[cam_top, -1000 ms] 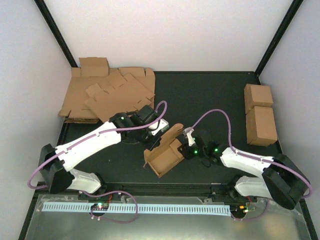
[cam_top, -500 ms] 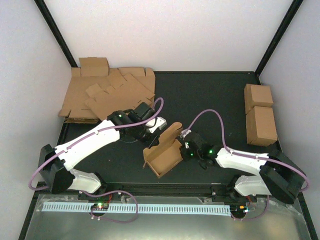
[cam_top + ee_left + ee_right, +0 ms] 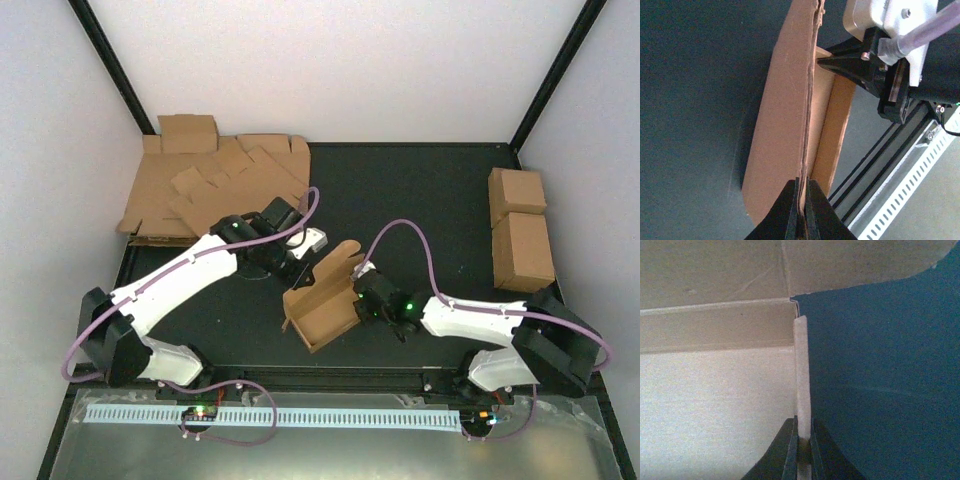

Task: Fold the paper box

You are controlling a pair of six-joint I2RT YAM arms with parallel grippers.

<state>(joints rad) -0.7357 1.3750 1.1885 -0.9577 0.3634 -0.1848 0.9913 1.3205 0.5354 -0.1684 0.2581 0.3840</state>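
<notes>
The paper box [image 3: 325, 305] is a brown cardboard piece, half formed, with walls up and a lid flap raised, at the table's near middle. My left gripper [image 3: 300, 270] is shut on the edge of its upright back flap; the left wrist view shows the flap edge [image 3: 807, 125] pinched between the jaws [image 3: 803, 200]. My right gripper [image 3: 358, 298] is shut on the box's right side wall; the right wrist view shows the wall edge [image 3: 802, 370] between the jaws [image 3: 803, 440], with the box's inside floor [image 3: 715, 410] to the left.
A heap of flat cardboard sheets [image 3: 215, 190] lies at the back left. Two folded cardboard cuboids [image 3: 520, 230] stand at the right edge. A slotted metal rail [image 3: 280, 415] runs along the near edge, behind the arm bases.
The left gripper and the box have shifted a little. The right gripper has turned and closed, and the lid flap now stands closer to the left gripper.
</notes>
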